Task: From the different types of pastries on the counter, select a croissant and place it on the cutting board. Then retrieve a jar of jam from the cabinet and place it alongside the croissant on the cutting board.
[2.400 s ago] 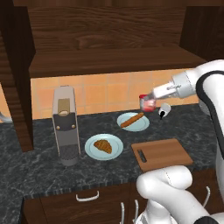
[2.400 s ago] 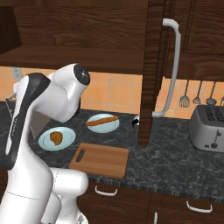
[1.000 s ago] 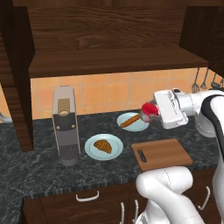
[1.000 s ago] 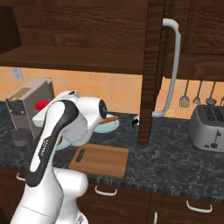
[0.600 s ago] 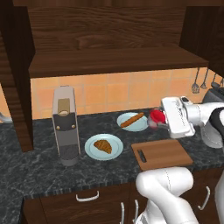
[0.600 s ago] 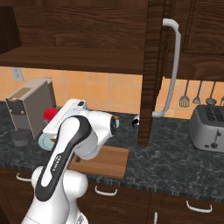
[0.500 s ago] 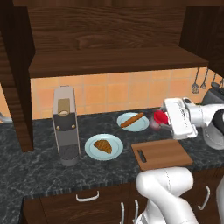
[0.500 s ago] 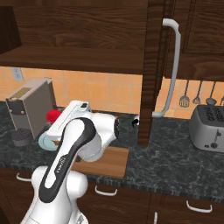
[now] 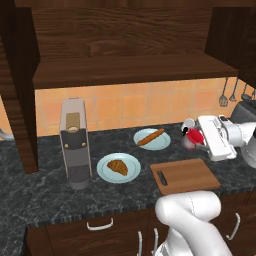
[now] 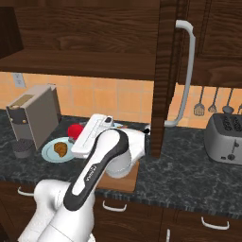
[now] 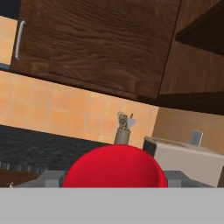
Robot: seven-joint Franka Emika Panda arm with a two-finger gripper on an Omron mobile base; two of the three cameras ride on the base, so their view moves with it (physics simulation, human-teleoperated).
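Pincer (image 9: 190, 136) apparently clamping jar of jam (image 9: 192, 135), croissant (image 9: 118, 167) on blue plate (image 9: 106, 162), stick on another.

So there's a tall grey coffee machine (image 9: 75, 145) on the left, two round pale-blue plates (image 9: 107, 172) beside it, a silver toaster (image 10: 226, 137) off right, and dark kitchen utensils (image 10: 206, 103) hanging against the orange tiled backsplash (image 9: 130, 109).

Even, fairly dim rendered light leaves the cabinet (image 9: 130, 45) wood dark and the tiled backsplash (image 9: 130, 107) warm and brighter, with soft shadows, no glare or blur.
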